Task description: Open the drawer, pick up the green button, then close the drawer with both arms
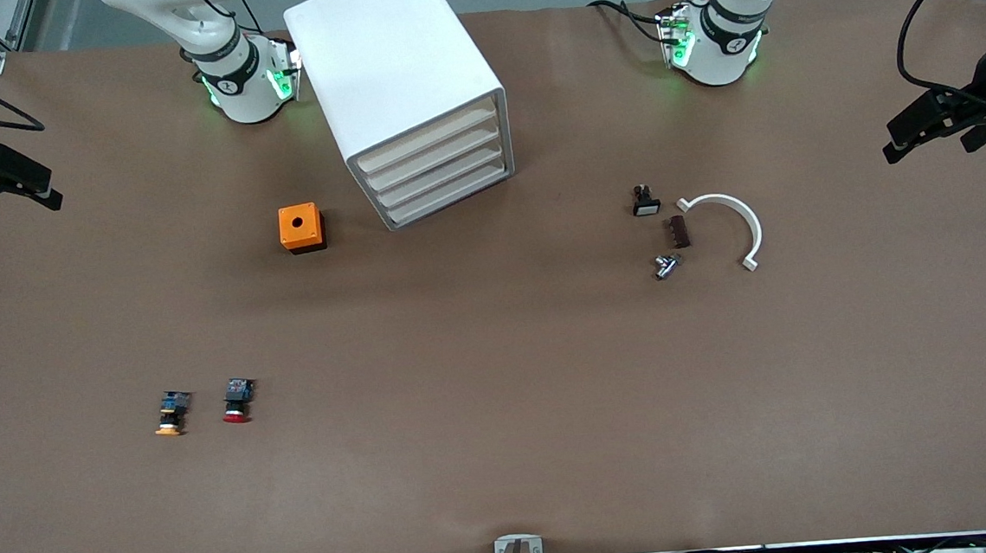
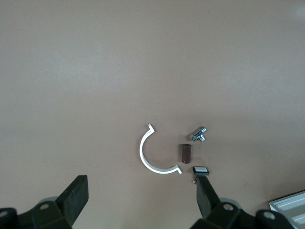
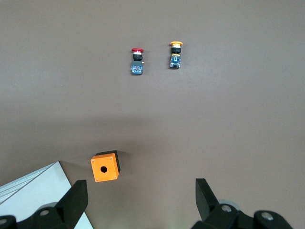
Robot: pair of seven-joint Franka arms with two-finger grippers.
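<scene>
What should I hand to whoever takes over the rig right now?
Left gripper: open, empty, waiting at its end of the table.
Right gripper: open, empty, waiting at its own end.
White cabinet: all four drawers shut, including the bottom drawer.
Green button: not visible; only the red button and orange button lie out.
Done: nothing.
Left: open drawer, take button, close drawer.

green button: none in sight, all four drawers (image 1: 442, 172) shut | cabinet (image 3: 35, 193): cut by right wrist view's edge | small metal part (image 1: 666, 265): too small to identify
</scene>
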